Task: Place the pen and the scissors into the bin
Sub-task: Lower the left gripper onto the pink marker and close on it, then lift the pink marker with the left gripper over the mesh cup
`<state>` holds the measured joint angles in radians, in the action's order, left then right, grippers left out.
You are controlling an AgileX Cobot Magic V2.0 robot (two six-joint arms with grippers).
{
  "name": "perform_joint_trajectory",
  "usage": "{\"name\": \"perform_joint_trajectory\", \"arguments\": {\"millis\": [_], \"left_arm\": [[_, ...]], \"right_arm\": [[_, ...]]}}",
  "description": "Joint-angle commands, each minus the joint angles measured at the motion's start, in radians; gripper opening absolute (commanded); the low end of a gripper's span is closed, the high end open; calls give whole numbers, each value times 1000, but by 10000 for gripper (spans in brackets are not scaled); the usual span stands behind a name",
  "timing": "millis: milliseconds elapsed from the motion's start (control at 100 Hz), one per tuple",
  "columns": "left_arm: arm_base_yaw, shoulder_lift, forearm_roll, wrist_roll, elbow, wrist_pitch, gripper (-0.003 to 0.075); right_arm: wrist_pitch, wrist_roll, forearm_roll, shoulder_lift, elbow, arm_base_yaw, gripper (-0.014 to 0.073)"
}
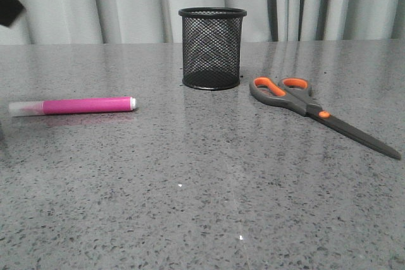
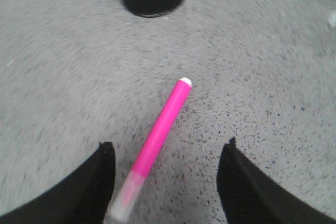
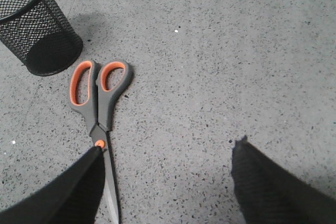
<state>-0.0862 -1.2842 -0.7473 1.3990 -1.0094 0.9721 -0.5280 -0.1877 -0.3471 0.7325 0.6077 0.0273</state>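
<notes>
The pink pen [image 1: 82,105] lies flat on the grey table at the left, its whitish cap pointing left. In the left wrist view the pen [image 2: 160,132] runs between the spread fingers of my left gripper [image 2: 167,150], which is open and above it. The black mesh bin [image 1: 212,49] stands upright at the middle back. The grey scissors [image 1: 310,109] with orange loops lie closed to its right. In the right wrist view the scissors [image 3: 97,111] lie beside one finger of my right gripper [image 3: 168,148], which is open with their blades showing between its fingers. The bin [image 3: 34,24] shows there too.
A grey speckled stone tabletop [image 1: 202,207] spreads across the view, with pale curtains [image 1: 126,4] behind it. A dark piece of the left arm [image 1: 9,4] shows at the upper left edge of the front view.
</notes>
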Motion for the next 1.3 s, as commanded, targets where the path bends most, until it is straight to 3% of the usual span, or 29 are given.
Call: {"name": "perform_joint_trajectory", "arguments": {"millis": [0,290,660,850,1070,1290], "left_arm": [[-41,-50,-34,108,-65,8,386],[-150,-267,78,112,-175,2,386],[-166,-361,105,112,-200,-43,374],[-166,-373,118,112,-200,-36,254],[-166,-375,196,112,-200,27,-19],[-166,-375,186,50,-252,49,-19]], "right_arm": [[57,-21,-2,4,35,-4,463],[54,-29,-2,4,35,-4,463],[46,-30,-2,4,35,-4,463],[40,-30,-2,4,35,-4,463],[38,-30,-2,4,35,-4,463],[38,-30,-2,4,35,-4,463]]}}
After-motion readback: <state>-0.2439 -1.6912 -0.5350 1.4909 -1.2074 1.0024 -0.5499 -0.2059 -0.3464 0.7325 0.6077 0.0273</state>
